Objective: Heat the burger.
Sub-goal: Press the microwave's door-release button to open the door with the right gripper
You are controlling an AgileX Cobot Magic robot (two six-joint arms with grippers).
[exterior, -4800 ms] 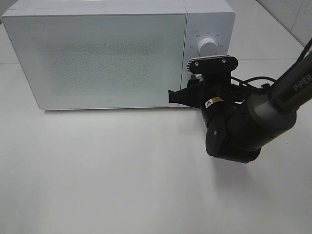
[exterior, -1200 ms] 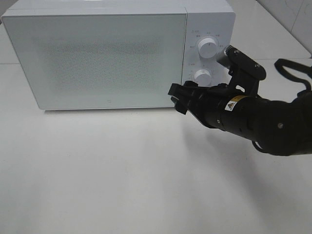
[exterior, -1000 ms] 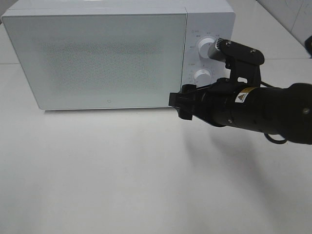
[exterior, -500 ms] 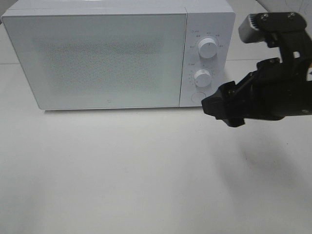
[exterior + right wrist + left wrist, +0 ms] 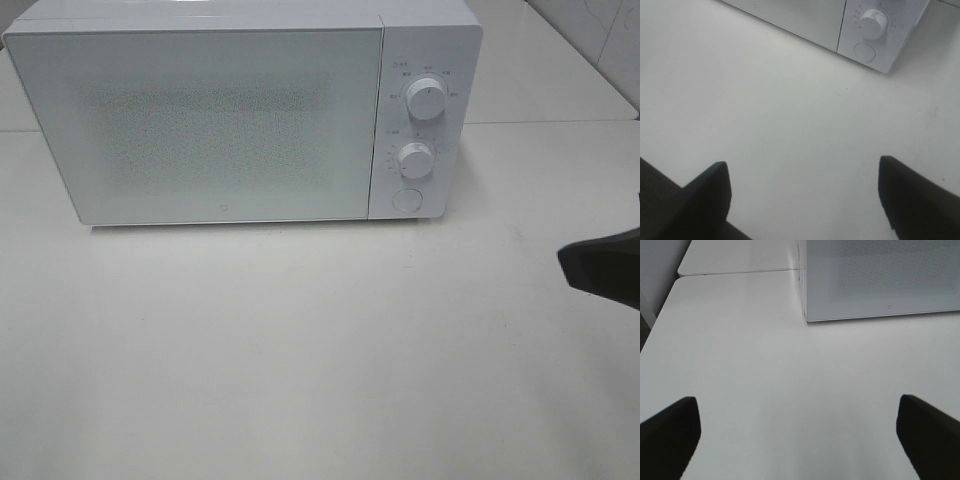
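The right arm is now drawn back to the right edge of the high view, where only a dark end of it is seen over the table. A moment earlier it was held just right of the microwave's control panel, and before that in front of it. The panel is thus left uncovered, and the upper knob, the lower knob and the round button are all shown. The microwave is set at the far side of the table, with its door on the left and fully closed. The right gripper is spread wide with nothing between its fingers. It is pointed over bare table toward the lower knob and button, and is kept well apart from them. The left gripper is likewise spread wide and empty, and is held over the table near the microwave's left front corner without touching it. The burger is seen in none of the views, so its place cannot be told.
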